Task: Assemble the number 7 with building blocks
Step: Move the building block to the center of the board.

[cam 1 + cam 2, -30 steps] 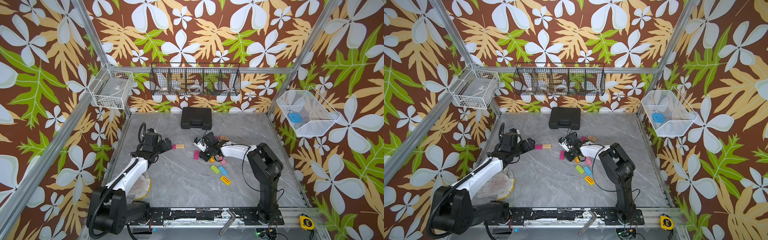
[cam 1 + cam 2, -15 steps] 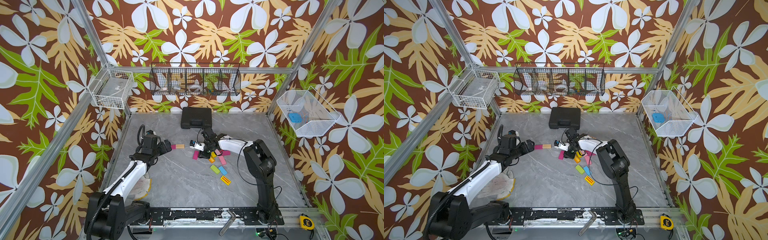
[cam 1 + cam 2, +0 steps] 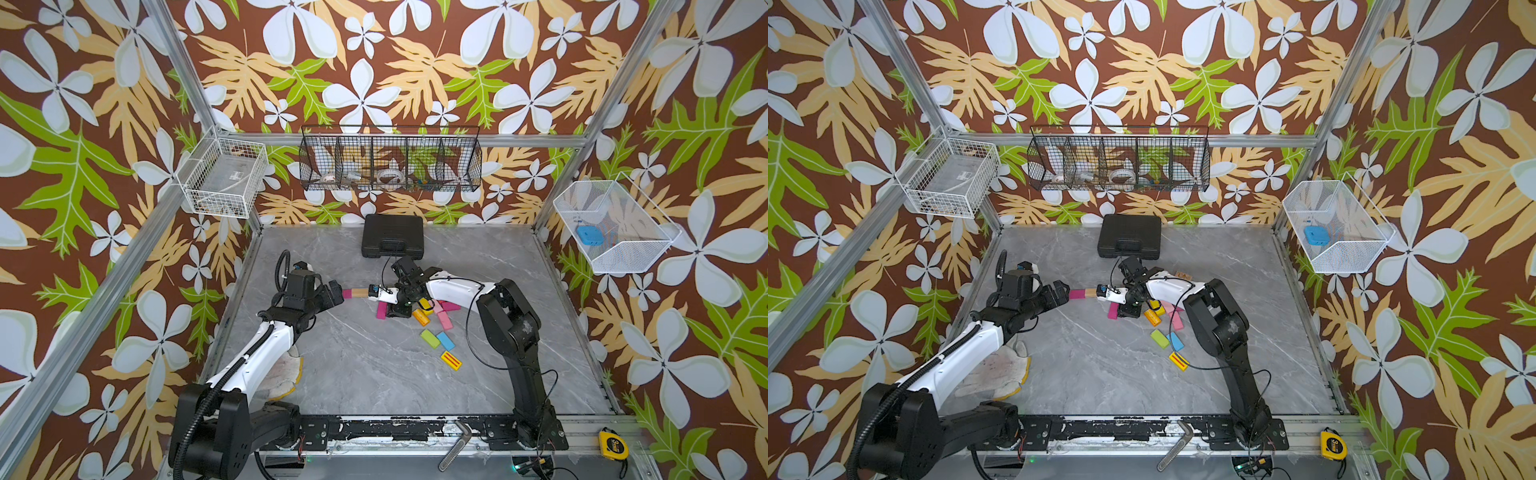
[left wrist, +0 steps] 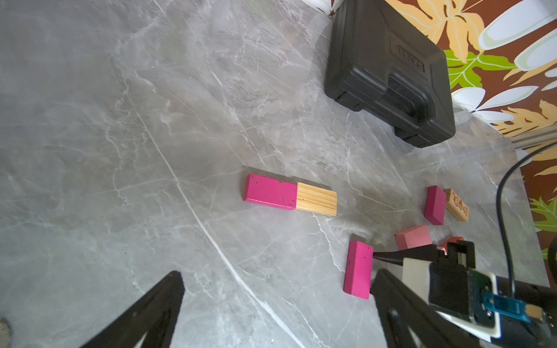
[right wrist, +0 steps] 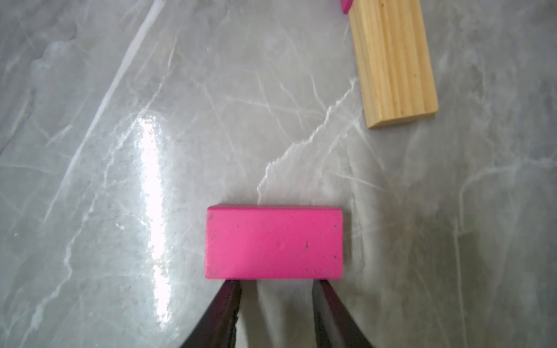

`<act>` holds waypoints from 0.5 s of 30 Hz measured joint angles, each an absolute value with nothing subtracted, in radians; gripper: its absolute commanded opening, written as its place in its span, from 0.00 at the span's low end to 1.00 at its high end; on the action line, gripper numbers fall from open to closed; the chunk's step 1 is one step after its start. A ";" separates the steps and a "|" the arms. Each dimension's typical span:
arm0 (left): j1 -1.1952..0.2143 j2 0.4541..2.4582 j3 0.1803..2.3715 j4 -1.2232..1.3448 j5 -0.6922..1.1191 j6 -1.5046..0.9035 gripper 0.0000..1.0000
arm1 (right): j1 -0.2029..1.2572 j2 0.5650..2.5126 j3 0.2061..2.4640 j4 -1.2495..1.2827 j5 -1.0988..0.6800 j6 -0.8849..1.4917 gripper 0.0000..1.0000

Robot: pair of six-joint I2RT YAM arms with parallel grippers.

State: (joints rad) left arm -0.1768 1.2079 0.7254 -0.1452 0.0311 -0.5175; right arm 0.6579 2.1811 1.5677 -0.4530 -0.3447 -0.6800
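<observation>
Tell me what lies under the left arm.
A white glove with a yellow cuff lies beneath the left arm. The arm covers part of it in both top views, so whatever is under that part cannot be seen.

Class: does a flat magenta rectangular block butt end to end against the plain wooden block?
Yes: in the left wrist view the flat magenta rectangular block and the plain wooden block meet with no gap.

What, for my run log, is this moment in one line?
left fingers: open, empty | right fingers: open, tips by magenta block | laid: magenta-wood row
</observation>
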 measured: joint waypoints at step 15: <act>-0.177 1.202 0.725 -0.145 0.027 -0.517 1.00 | 0.683 2.250 1.679 -0.482 -0.368 -0.738 0.42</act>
State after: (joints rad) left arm -0.1768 1.2022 0.7250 -0.1452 0.0269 -0.5175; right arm 0.6830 2.2501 1.6794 -0.4824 -0.3683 -0.7376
